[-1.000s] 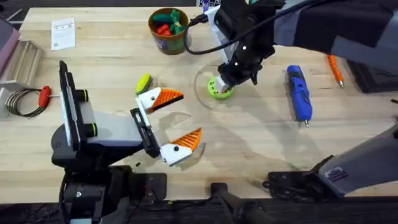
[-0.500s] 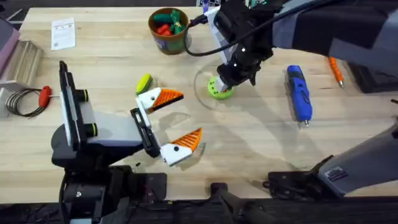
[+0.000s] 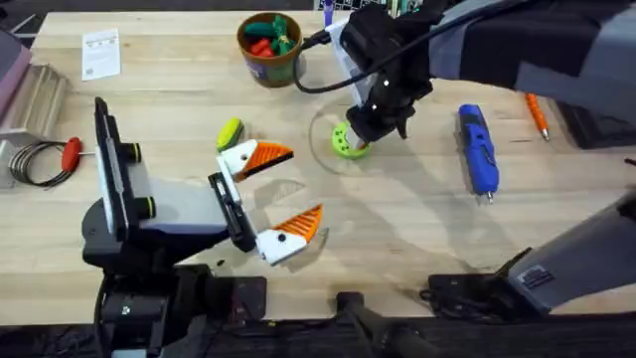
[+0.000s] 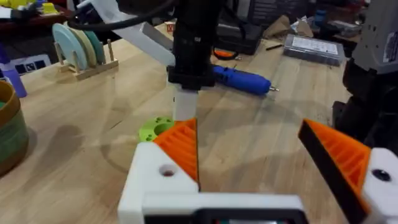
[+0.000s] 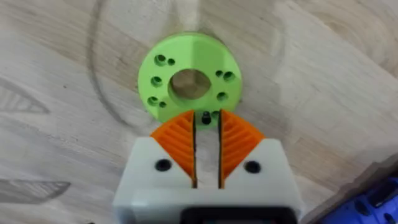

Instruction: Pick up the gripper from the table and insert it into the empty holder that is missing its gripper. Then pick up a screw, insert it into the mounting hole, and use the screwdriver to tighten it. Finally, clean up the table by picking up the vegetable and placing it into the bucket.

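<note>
My right gripper (image 3: 360,132) hovers over the round green disc (image 3: 344,142), its orange pads (image 5: 180,140) nearly closed at the disc's (image 5: 188,84) rim with nothing between them. My left gripper (image 3: 303,186) rests open near the table's middle. Both of its white holders (image 3: 238,157) carry an orange fingertip (image 3: 268,155), and nothing lies between them. The blue screwdriver (image 3: 477,147) lies to the right of the disc. The yellow-green vegetable (image 3: 230,131) sits just beyond the left gripper. The brown bucket (image 3: 268,48) stands at the back with red and green toys in it.
A thin orange-handled driver (image 3: 537,111) lies at the far right. A red-handled tool (image 3: 71,152) with a wire coil and a grey block (image 3: 35,94) sit at the left edge. A white card (image 3: 100,53) lies at the back left.
My right gripper has shifted slightly away from the green disc, baring more of it. The left arm has not moved.
</note>
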You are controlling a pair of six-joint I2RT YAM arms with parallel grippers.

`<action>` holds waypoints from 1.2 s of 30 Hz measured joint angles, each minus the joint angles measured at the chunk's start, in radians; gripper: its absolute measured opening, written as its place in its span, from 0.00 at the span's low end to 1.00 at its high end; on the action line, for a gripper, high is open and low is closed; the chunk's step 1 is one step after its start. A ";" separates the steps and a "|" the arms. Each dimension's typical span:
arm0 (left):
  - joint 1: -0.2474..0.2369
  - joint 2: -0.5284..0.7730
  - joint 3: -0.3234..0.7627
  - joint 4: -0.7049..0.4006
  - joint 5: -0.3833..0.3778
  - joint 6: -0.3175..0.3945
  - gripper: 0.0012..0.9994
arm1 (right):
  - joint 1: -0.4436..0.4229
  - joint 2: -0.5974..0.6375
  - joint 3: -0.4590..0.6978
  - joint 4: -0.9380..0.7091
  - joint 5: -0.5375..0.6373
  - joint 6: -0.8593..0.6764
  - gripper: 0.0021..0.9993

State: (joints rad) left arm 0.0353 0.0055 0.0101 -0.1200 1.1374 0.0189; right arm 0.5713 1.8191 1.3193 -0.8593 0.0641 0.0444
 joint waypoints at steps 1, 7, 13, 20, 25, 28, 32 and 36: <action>0.000 0.000 0.000 0.000 0.000 0.000 0.99 | 0.000 0.000 0.000 0.000 0.000 0.000 0.18; 0.000 0.000 0.000 0.000 0.000 0.000 0.99 | 0.000 0.003 0.000 0.000 0.000 0.000 0.01; 0.000 0.000 0.000 0.000 0.000 0.000 0.99 | 0.001 0.005 0.000 0.001 0.000 0.000 0.00; 0.000 0.000 0.000 0.000 0.000 0.000 0.99 | 0.001 0.005 0.000 -0.008 0.000 0.000 0.00; 0.000 0.000 0.000 0.000 0.000 0.000 0.99 | 0.001 -0.001 0.047 -0.091 0.000 0.000 0.00; 0.000 0.000 0.000 0.000 0.000 0.000 0.99 | 0.001 -0.031 0.116 -0.150 0.000 0.000 0.00; 0.000 0.000 0.000 0.000 0.000 0.000 0.99 | 0.001 -0.087 0.242 -0.233 0.000 0.000 0.00; 0.000 0.000 0.000 0.000 0.000 0.000 0.99 | 0.002 -0.120 0.399 -0.346 0.001 -0.001 0.00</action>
State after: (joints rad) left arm 0.0353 0.0055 0.0101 -0.1200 1.1374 0.0191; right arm 0.5735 1.6989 1.7185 -1.2055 0.0647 0.0431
